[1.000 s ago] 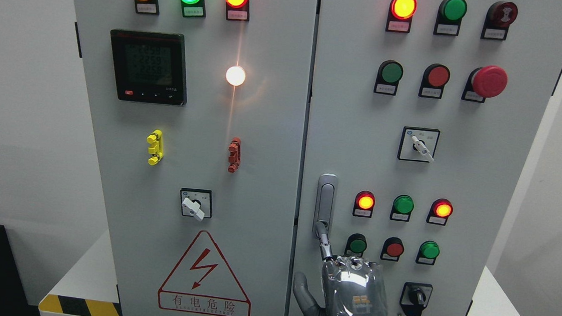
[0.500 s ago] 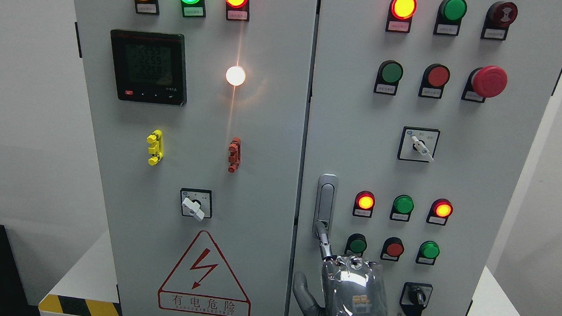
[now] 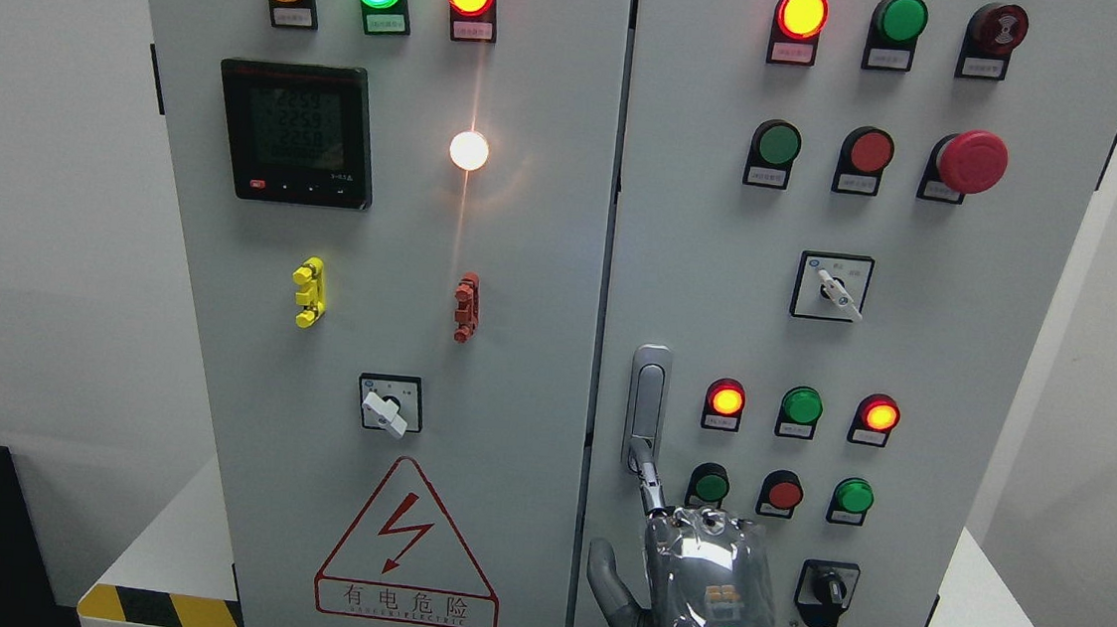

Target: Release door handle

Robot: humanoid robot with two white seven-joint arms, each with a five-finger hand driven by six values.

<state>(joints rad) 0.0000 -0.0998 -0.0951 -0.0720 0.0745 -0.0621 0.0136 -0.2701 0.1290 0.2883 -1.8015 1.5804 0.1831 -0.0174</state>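
Right hand (image 3: 706, 589) grips nothing, thumb splayed and index fingertip touching the lower end of the door handle (image 3: 647, 405), which sits at the left edge of the cabinet's right door (image 3: 914, 361). Likely risks on pulling away are snagging that fingertip under the lever and tugging the door ajar, or brushing the green button (image 3: 708, 485) just beside. Underneath stands a white table (image 3: 182, 533) with a hazard-striped front edge, amid plain pale walls.
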